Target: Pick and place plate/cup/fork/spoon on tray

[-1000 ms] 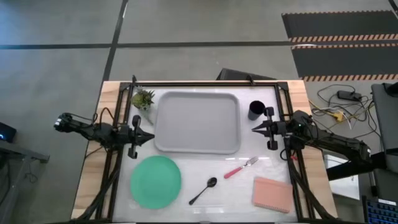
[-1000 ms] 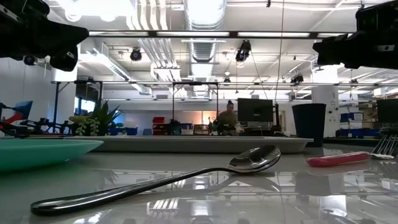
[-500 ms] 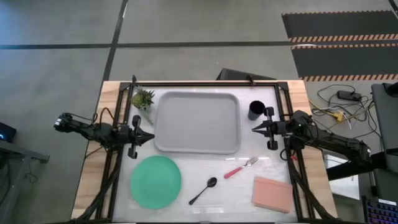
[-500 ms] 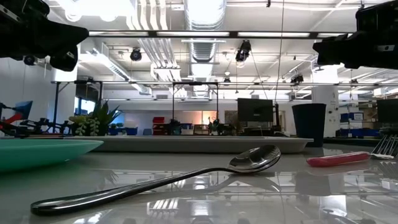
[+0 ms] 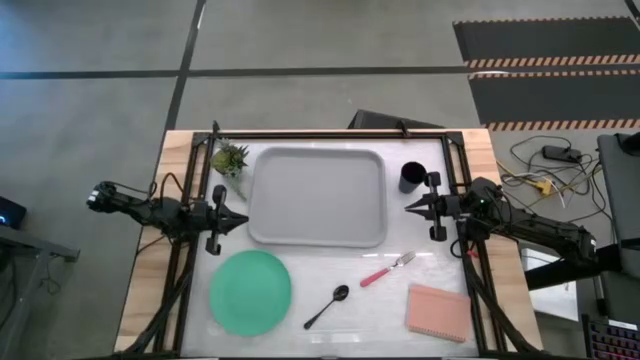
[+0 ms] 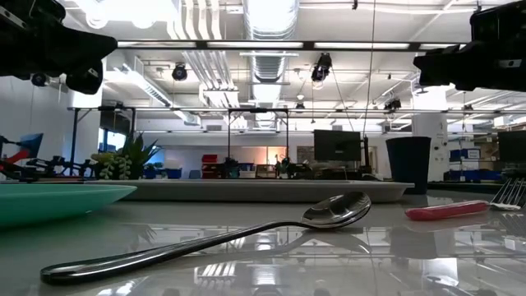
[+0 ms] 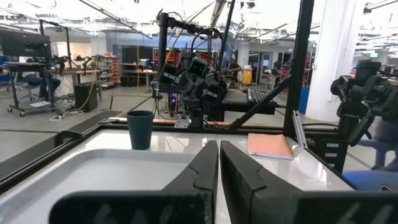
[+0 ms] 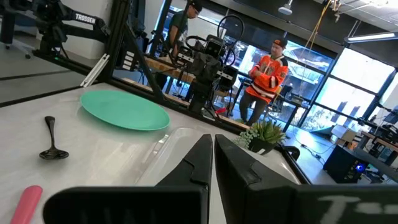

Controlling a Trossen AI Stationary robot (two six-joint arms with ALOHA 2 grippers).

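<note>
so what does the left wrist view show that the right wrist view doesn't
Only the left wrist view shows the cup, the pink pad and the right arm beyond the tray. Only the right wrist view shows the plate, the spoon, the fork's pink handle, the plant and two people in the room behind. Both show the white table and their own shut fingers in front.

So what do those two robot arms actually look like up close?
Both are slim, dark, jointed arms. The left gripper and right gripper each taper to a pointed pair of flat black fingers with a narrow slit between them. Each wrist carries a short black crossbar. A white "TROSSEN" marking shows in the right wrist view.
</note>
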